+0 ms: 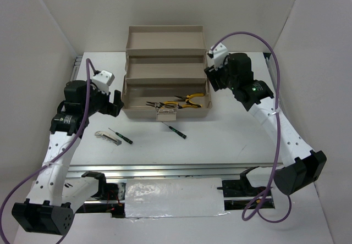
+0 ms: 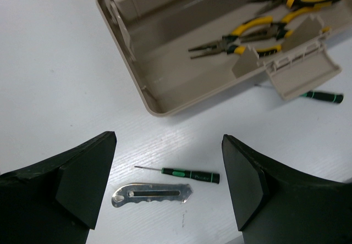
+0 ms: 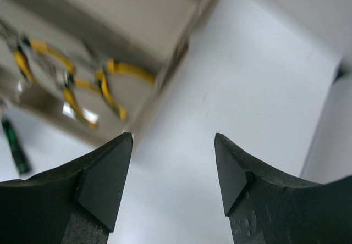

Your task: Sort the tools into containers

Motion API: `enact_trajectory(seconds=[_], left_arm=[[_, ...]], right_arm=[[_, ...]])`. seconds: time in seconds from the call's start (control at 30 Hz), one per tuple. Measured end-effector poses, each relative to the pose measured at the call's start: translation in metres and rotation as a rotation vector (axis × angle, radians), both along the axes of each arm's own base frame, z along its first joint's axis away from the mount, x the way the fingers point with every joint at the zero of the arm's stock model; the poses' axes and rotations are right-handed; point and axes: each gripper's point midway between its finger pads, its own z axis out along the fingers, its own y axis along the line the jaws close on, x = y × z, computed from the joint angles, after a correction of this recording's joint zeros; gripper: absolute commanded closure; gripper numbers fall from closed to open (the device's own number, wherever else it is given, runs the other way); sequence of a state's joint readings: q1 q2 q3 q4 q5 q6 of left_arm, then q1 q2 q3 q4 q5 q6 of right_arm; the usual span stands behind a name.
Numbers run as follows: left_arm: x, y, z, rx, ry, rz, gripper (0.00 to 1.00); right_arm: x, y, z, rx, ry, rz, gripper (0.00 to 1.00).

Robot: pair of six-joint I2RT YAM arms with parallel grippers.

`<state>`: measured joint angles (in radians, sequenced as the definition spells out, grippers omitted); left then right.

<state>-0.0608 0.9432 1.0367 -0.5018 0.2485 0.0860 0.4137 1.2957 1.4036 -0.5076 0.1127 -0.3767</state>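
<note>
**A:** How much is sorted?

**B:** The yellow-handled pliers [image 1: 176, 102] lie in the toolbox's [image 1: 165, 114] lowest tray. Both screwdrivers [image 1: 120, 136] and a grey metal knife [image 1: 107, 137] lie on the counter [image 1: 231, 145], unsorted.

**A:** And the arms?

**B:** The left tool [image 2: 168, 139] hovers by the toolbox's front left corner, spread and empty. The right tool [image 3: 173, 139] is beside the toolbox, also spread and empty.

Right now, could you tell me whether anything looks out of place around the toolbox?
Three tools lie on the table outside the toolbox: one screwdriver and the grey metal tool by the left gripper, another screwdriver before the box's front latch, which hangs open. The pliers are inside. Nothing looks damaged.
</note>
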Motion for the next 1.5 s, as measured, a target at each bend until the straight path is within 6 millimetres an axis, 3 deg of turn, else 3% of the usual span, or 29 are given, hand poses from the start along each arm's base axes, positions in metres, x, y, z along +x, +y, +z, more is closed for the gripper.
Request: enact_trajectory(seconds=[0.17,0.27,0.5,0.67,0.8,1.03,1.33,1.5], left_arm=[[-0.012,0.004,-0.052,0.194,0.087,-0.191,0.09],[-0.032,0.017,-0.093,0.314,0.178,-0.324,0.09],[-0.061,0.039,-0.152,0.468,0.363,-0.648,0.16],[-0.071,0.024,-0.158,0.529,0.238,-0.869,0.21],[-0.068,0.002,-0.164,0.539,0.169,-0.995,0.22],[-0.053,-0.010,-0.194,0.523,0.179,-1.090,0.25],[-0.059,-0.028,-0.225,0.560,0.184,-1.205,0.30],[-0.060,-0.027,-0.241,0.585,0.223,-1.236,0.45]], right_arm=[[-0.029,-0.032,-0.097,0.051,0.323,-0.041,0.26],[-0.049,-0.041,-0.125,0.079,0.420,-0.044,0.26],[-0.060,-0.056,-0.117,0.151,0.409,-0.058,0.27],[-0.060,-0.063,-0.123,0.187,0.437,-0.080,0.29],[-0.059,-0.066,-0.128,0.219,0.463,-0.093,0.30],[-0.064,-0.069,-0.137,0.238,0.495,-0.107,0.30],[-0.067,-0.075,-0.139,0.241,0.499,-0.125,0.30],[-0.067,-0.076,-0.139,0.245,0.500,-0.130,0.31]])
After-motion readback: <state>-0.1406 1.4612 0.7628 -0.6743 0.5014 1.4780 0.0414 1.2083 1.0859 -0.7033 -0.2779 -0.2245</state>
